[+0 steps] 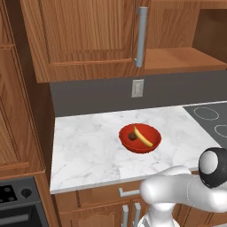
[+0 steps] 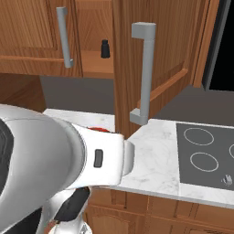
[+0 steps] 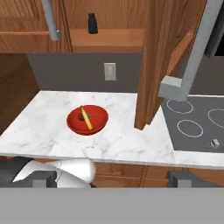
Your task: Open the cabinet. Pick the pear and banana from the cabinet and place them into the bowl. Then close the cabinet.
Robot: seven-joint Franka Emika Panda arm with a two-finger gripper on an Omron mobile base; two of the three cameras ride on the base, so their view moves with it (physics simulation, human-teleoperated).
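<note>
The red bowl stands on the marble counter with the yellow banana and the dark brown pear lying inside it. A red sliver of the bowl peeks past my arm. The cabinet has its left door shut. Its right door stands swung out over the counter, grey bar handle facing me. My gripper is open and empty, held back in front of the counter edge, below and left of that handle.
A small black bottle stands on the open cabinet shelf. A wall outlet sits above the counter. A cooktop lies to the right, and an oven at lower left.
</note>
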